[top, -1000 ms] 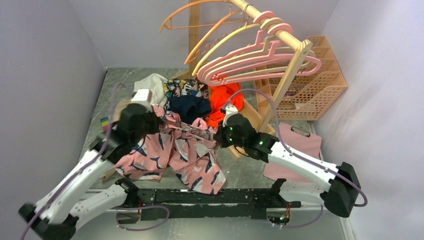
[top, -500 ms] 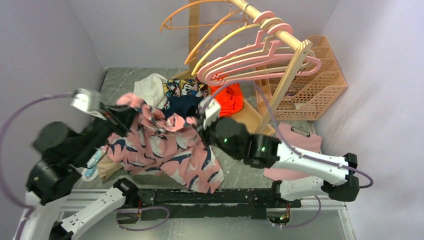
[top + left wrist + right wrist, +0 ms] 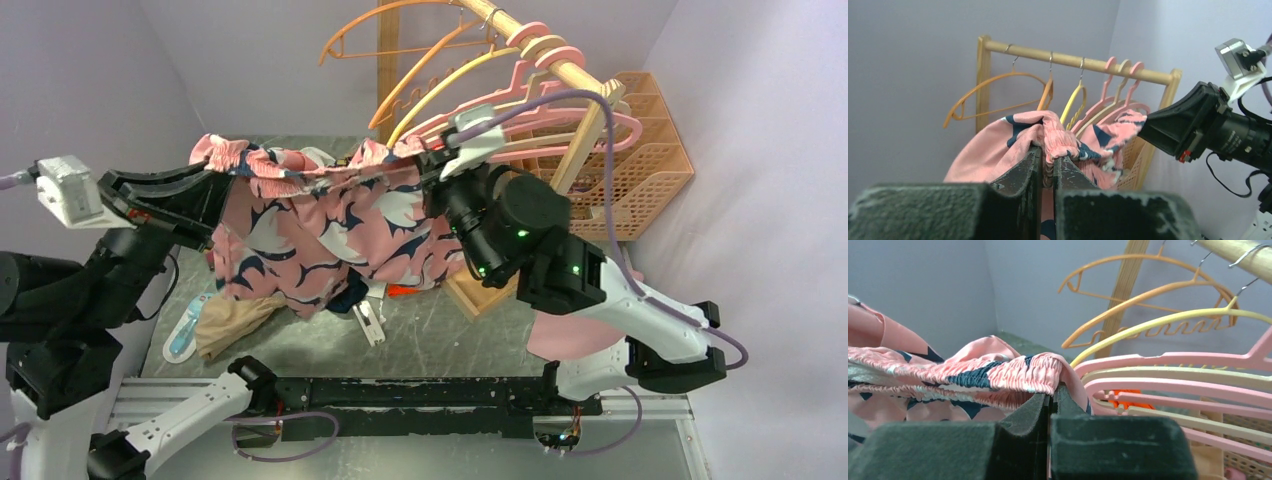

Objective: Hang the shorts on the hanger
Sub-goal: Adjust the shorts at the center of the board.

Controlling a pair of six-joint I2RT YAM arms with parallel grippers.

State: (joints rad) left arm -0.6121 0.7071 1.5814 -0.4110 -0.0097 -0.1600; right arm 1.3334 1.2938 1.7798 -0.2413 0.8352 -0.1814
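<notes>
Above the table, at twelve o'clock in the overhead view, a wooden clothes rail (image 3: 560,65) carries a row of plastic hangers. Just below it, the large pink fabric shorts with the navy-and-white whale print (image 3: 320,225) hang in mid-air. Their gathered waistband is stretched taut along a nine-to-three line, and the legs droop toward six o'clock.

The pink plastic hanger with notched arms (image 3: 625,122) hangs on the rail among paler ones. Its arms run roughly parallel to the waistband, and its near tip comes close to the right end of the shorts.

The left gripper (image 3: 1048,156) is clamped tight on the waistband's nine o'clock end. The right gripper (image 3: 1053,390) is pinched on the three o'clock end.

From the right wrist view, the hanger's arm lies just beside the claw at about three o'clock, so the right arm is much the nearer. The next move probably means lowering the shorts back down toward the table.
</notes>
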